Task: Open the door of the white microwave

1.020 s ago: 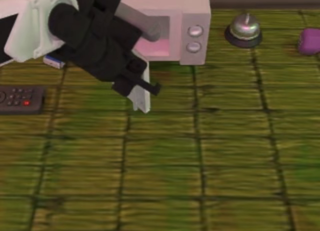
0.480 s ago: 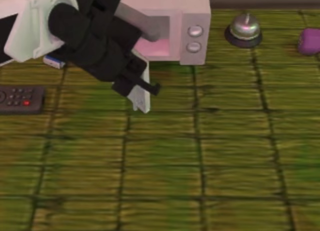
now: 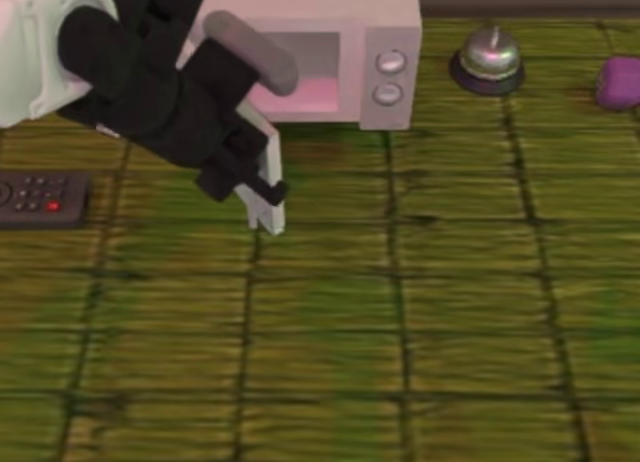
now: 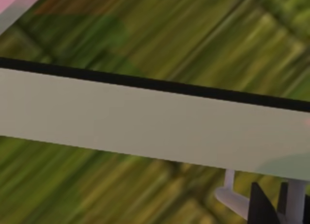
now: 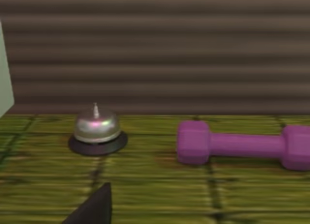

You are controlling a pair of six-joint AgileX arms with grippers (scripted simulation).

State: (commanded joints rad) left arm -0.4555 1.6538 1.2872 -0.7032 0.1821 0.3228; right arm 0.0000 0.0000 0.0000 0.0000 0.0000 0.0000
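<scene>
The white microwave stands at the back of the table, left of centre, its pale pink cavity exposed. Its door is swung out toward the front and seen edge-on. My left gripper is shut on the handle at the door's free edge. The left wrist view shows the door as a broad pale band, with the white handle beside my left gripper. Only a dark corner of my right gripper shows in the right wrist view; that arm is out of the top view.
A dark remote lies at the left edge. A silver call bell sits right of the microwave, and a purple dumbbell lies at the far right. Both the bell and the dumbbell lie before a ribbed wall.
My left arm has moved left and slightly toward the front, and the door's free edge has swung left with it, so the door stands wider open.
</scene>
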